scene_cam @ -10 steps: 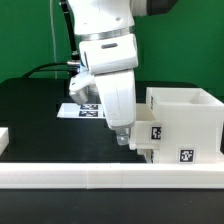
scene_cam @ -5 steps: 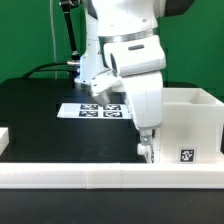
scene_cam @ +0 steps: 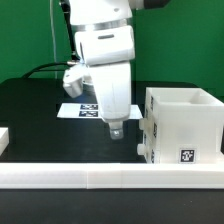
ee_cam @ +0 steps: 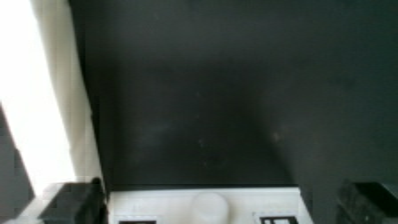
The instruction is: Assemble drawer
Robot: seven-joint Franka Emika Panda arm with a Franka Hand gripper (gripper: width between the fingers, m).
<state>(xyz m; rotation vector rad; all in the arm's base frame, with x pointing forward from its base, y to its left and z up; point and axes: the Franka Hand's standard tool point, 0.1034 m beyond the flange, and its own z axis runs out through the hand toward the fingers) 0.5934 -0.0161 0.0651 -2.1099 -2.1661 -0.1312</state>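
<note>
Our tool (scene_cam: 116, 130) hung spread and empty above the black surface (scene_cam: 40, 120), just beside the drawer (scene_cam: 183, 125), we saw.

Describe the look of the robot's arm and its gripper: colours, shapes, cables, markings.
The white robot arm is glossy plastic with rounded, blocky shells and dark grey seams between its segments. It tapers downward into a slim pale gripper with small greyish fingers. A thin black cable runs alongside the arm. In the wrist view the fingertips show as dark blocks. No markings can be made out on it.
</note>
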